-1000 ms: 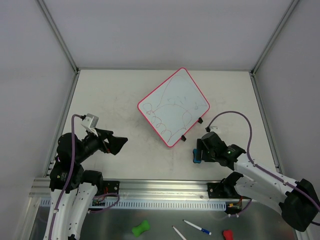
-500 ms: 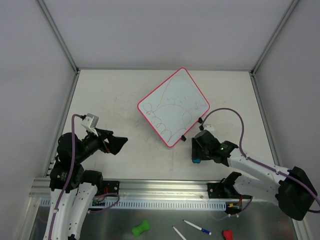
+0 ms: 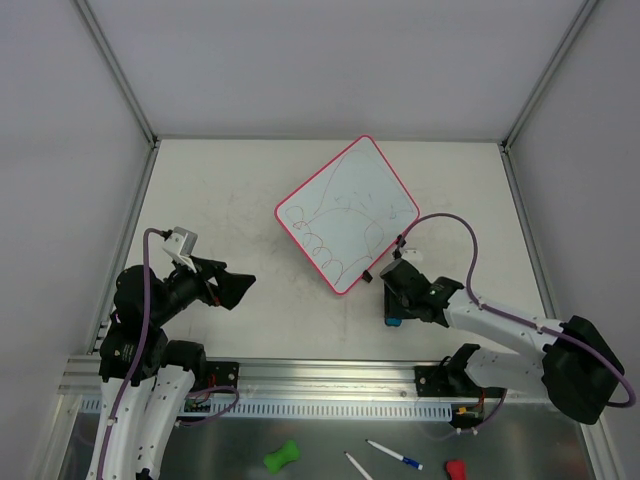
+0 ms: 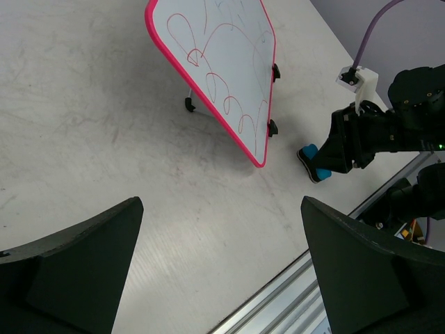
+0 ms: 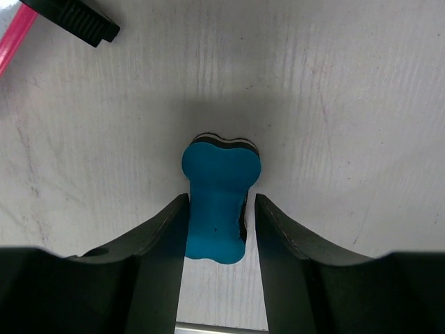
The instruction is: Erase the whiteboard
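Note:
The whiteboard (image 3: pixel 347 212) lies turned like a diamond at the table's middle back, white with a pink-red rim, red scribbles and two black clips on its near-right edge. It also shows in the left wrist view (image 4: pixel 222 69). A blue bone-shaped eraser (image 3: pixel 394 320) rests on the table just off the board's near corner. My right gripper (image 3: pixel 393 306) is down over it. In the right wrist view the eraser (image 5: pixel 219 209) sits between the fingers of that gripper (image 5: pixel 221 203), touching the left one, with a thin gap at the right one. My left gripper (image 3: pixel 240 288) is wide open and empty above the table at the left.
One board clip (image 5: pixel 69 17) and a bit of pink rim (image 5: pixel 17 35) lie just ahead of the right fingers. Below the front rail lie a green piece (image 3: pixel 282 457), two pens (image 3: pixel 393 455) and a red piece (image 3: pixel 455 467). Enclosure walls stand on three sides.
My right arm has shifted left, toward the board's near corner, with its gripper staying over the blue eraser. The eraser, the board and the left arm have not moved.

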`<state>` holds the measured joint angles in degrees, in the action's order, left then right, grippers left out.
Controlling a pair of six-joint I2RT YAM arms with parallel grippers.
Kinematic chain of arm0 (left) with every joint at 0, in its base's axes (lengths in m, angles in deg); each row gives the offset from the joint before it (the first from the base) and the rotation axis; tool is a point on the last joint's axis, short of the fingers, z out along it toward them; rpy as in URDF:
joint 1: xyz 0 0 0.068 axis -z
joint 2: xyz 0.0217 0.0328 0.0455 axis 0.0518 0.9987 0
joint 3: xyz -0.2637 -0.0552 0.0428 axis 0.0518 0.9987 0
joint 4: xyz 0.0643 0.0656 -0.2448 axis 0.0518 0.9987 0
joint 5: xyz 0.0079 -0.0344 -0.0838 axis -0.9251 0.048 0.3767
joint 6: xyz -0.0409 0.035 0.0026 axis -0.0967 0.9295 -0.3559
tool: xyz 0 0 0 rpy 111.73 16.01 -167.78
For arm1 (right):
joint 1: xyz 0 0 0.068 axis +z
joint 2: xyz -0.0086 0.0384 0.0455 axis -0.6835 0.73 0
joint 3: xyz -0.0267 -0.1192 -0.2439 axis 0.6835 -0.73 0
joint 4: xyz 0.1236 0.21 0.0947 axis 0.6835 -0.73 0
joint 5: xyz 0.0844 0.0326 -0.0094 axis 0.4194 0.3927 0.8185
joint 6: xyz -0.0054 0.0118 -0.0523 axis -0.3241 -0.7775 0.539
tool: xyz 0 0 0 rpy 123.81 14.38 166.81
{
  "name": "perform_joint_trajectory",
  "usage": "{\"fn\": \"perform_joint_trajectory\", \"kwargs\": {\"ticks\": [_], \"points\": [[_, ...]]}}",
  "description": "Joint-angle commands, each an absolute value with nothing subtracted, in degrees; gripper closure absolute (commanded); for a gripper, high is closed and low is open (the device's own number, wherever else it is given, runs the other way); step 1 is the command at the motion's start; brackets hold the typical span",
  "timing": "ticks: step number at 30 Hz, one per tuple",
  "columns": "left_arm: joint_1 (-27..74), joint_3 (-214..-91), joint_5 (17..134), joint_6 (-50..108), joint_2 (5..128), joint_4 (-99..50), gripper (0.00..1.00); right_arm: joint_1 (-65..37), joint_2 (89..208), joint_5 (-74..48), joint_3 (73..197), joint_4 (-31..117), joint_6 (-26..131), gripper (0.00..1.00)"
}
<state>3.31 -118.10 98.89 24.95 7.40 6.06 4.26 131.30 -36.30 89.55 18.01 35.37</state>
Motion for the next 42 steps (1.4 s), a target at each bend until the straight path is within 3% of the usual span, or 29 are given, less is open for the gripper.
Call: {"fn": "perform_joint_trajectory", "kwargs": {"ticks": [1,7,11,13,17,24,35,38,42], "points": [[2.83,-118.17,100.27,25.65,7.28,4.31,0.01,4.78,132.55,-38.79,91.92,18.3,32.75,0.54],[2.83,-118.09,100.28,25.56,7.28,4.31,0.01,5.31,133.25,-39.67,92.01,18.39,32.57,0.6],[2.83,-118.18,100.1,25.56,7.19,4.31,0.01,5.31,133.52,-39.84,92.62,18.39,33.01,0.79],[2.83,-118.18,100.19,25.56,7.1,4.31,0.01,5.4,133.43,-39.93,93.23,18.39,33.62,0.79],[2.83,-118.09,100.01,25.56,7.1,4.31,0.01,5.4,131.5,-39.58,95.25,18.39,36.17,1.0],[2.74,-118.09,100.1,25.73,8.5,4.22,0.01,6.1,130.7,-35.28,107.46,21.29,48.55,1.0],[2.74,-119.32,97.9,22.14,15.61,3.87,0.02,6.28,150.99,-25.44,136.11,24.37,62.45,1.0],[2.74,-115.64,102.46,14.42,19.83,-6.38,0.06,6.19,156.18,-22.89,141.91,24.45,63.77,1.0],[2.39,-110.01,103.61,4.06,24.23,-22.99,0.03,6.28,158.74,-22.35,143.43,27.0,66.23,1.0]]}}
